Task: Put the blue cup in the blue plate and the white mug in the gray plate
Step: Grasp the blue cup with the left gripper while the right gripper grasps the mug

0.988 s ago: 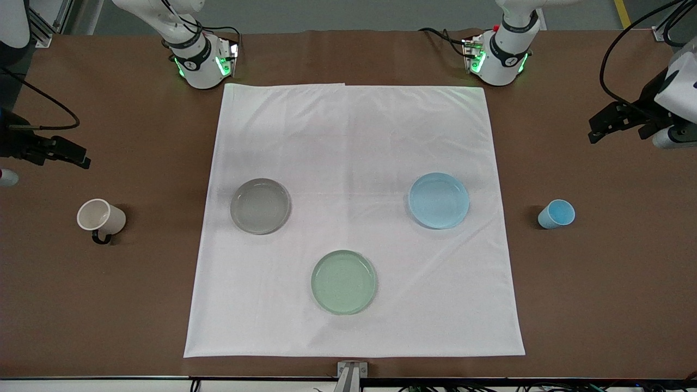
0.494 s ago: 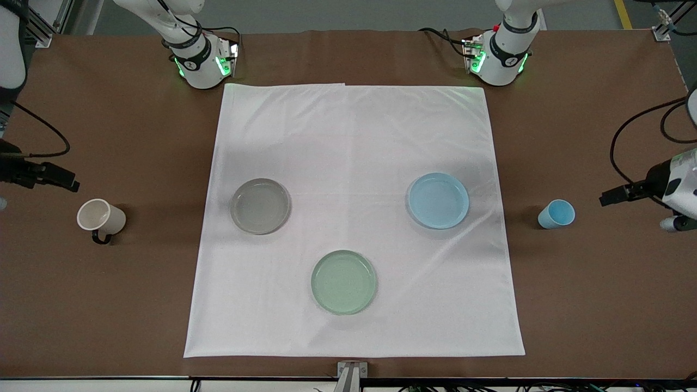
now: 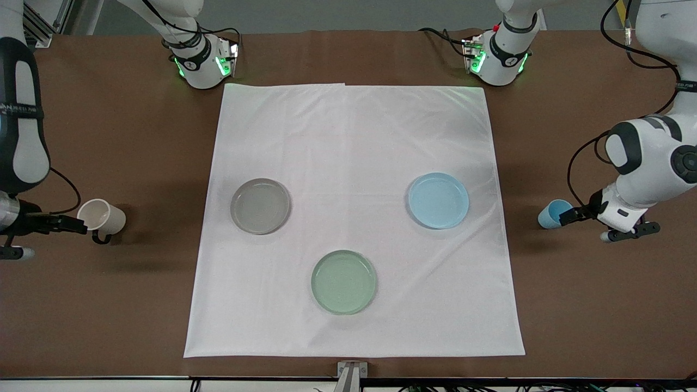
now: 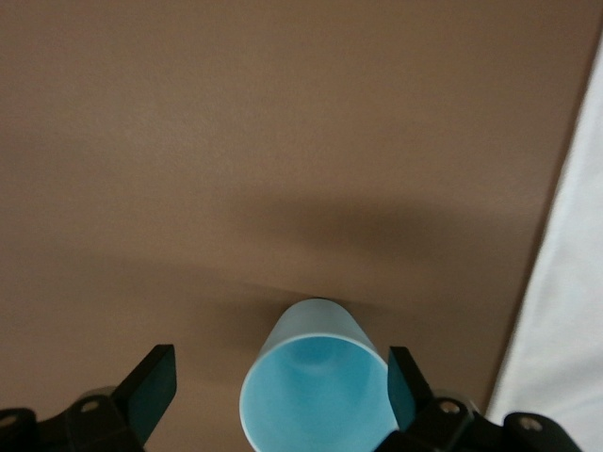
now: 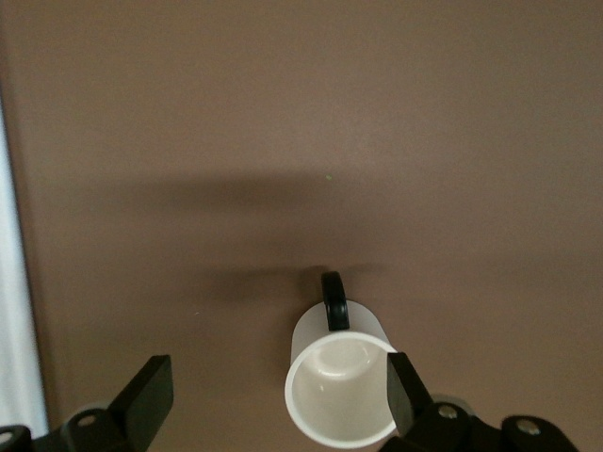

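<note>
Spread wide, the left gripper (image 4: 273,395) is coming down above the blue cup (image 3: 554,213) beside the white cloth (image 3: 354,163), and the equally spread right gripper (image 5: 278,395) is brought to the white mug (image 3: 102,216), so each can be clasped for its plate.

Light-blue cup (image 3: 551,213), cream mug (image 3: 102,216) with black handle, gray plate (image 3: 260,206), blue plate (image 3: 438,200), white cloth (image 3: 354,136).

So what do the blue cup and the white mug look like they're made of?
Blue cup: probably plastic, matte, thin even rim, no glare. White mug: looks like ceramic or enamel, cream with a soft sheen inside and a thin black loop handle. Neither is certain from looks alone.
</note>
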{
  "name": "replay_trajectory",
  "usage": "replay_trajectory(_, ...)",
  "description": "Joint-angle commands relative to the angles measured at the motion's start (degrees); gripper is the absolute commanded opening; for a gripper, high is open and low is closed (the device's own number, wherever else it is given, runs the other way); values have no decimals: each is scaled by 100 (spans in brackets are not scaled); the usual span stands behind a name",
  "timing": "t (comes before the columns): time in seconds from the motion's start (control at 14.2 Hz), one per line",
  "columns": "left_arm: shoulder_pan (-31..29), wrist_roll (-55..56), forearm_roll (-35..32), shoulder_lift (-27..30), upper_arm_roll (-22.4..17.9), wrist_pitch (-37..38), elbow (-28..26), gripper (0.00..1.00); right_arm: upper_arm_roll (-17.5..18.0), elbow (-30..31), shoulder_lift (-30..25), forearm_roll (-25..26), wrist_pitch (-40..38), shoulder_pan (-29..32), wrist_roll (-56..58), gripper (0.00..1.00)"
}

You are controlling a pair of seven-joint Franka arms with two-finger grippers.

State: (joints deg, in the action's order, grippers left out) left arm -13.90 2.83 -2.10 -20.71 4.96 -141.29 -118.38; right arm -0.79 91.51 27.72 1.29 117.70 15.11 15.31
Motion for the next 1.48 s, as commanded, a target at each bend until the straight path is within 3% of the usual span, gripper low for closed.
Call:
replay_trajectory(0.0, -149, -160, -133, -134, 31, -276, -106, 92, 70, -81, 460, 91, 505, 141, 506, 100)
replay_trajectory(0.35, -149, -195, -133, -117, 40, -258, -238, 86, 70, -90, 866, 178, 903, 290, 1124, 98)
replay_trajectory(0.78, -149, -195, -133, 111, 57, 84, -238, 86, 70, -28, 1051, 187, 851, 378, 1115, 81)
replay_trajectory(1.41, -157, -204, -133, 288, 84, 480, -255, 85, 70, 139, 1112, 179, 763, 405, 1097, 64)
